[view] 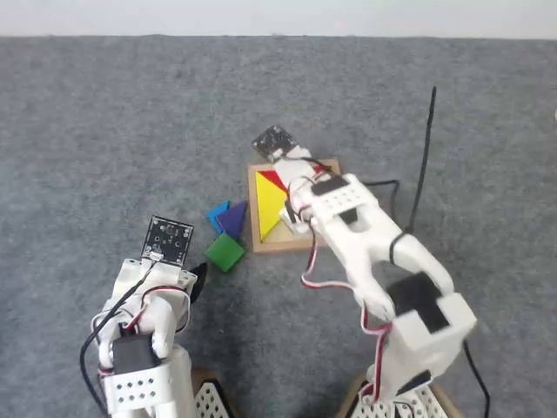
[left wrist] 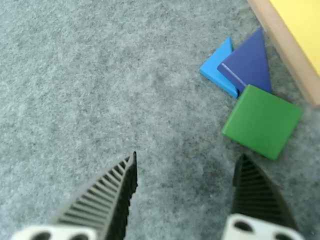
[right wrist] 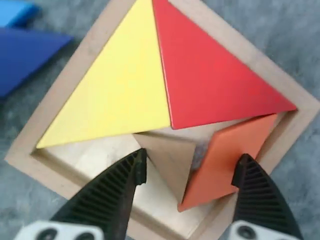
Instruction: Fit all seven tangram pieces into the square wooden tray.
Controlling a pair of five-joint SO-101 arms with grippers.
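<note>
Ribbed black fingers [left wrist: 107, 197] of the left gripper [left wrist: 188, 162] stand spread apart with nothing between them, above the grey carpeted table [left wrist: 75, 75]. Just ahead of them, on the side toward the tray, lies the green square [left wrist: 262, 121]. Beyond it a dark blue triangle [left wrist: 247, 62] lies partly over a light blue piece [left wrist: 219, 67], both just beside the rim of the square wooden tray [left wrist: 287, 55]. The right gripper [right wrist: 192, 159] hangs over the tray, likewise spread and holding nothing. Inside, the yellow triangle [right wrist: 117, 95] and red triangle [right wrist: 210, 80] meet edge to edge and cover about half the floor. An orange piece [right wrist: 227, 160] lies along 1 inner wall, and a pale wood-coloured triangle [right wrist: 170, 157] (seemingly a 4th piece, not bare floor) sits between the jaws. Tally: 4 pieces in the tray, 3 outside. The deciding relation is that all 3 loose pieces lie on the left arm's side of the tray, with the green square nearest its open jaws, so the left arm is probably the better placed to fetch it.
</note>
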